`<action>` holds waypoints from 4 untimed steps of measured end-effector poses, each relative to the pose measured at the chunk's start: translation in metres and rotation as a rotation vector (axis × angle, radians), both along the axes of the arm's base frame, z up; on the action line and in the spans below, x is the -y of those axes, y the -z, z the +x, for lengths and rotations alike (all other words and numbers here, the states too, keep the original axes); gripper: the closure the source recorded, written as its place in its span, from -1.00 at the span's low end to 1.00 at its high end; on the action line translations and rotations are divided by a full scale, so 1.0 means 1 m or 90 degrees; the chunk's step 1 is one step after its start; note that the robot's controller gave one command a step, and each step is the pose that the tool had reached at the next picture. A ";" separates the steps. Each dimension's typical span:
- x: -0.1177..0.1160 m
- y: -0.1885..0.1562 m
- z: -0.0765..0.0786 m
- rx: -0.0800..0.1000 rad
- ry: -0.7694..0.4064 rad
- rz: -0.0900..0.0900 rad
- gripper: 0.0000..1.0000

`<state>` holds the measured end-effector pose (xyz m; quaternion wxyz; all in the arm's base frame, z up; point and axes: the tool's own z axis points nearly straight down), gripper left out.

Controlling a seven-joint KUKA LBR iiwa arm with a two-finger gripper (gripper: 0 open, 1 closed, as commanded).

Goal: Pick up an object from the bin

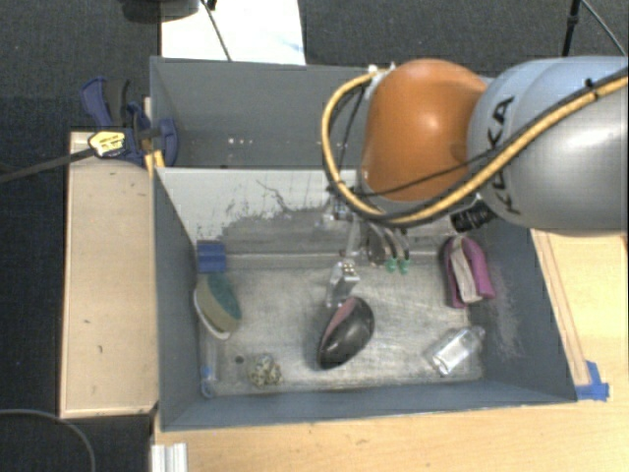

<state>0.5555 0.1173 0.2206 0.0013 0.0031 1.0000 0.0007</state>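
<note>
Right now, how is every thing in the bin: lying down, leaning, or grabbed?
gripper: low over the dark oval thing
dark oval thing: lying on the floor
clear bottle: lying on its side
purple thing: against the right wall
green sponge: lying by the left wall
speckled lump: lying loose

I see my arm [560,146] reaching in over the bin's [177,293] right edge, orange wrist cover [423,131] uppermost, gripper [343,285] pointing down, seemingly low over the floor's middle.

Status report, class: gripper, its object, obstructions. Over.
Gripper low in bin, over top end of dark oval mouse. Mouse on floor. Way clear; sponge and bottle lie apart.
</note>
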 end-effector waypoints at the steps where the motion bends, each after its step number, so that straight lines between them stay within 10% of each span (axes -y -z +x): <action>1: 0.025 0.073 -0.061 -0.006 -0.096 -0.001 -1.00; 2: 0.037 0.149 -0.052 0.003 -0.054 0.001 -1.00; 3: 0.037 0.147 -0.050 0.008 -0.052 0.001 1.00; 4: 0.036 0.015 -0.044 0.004 -0.085 -0.001 1.00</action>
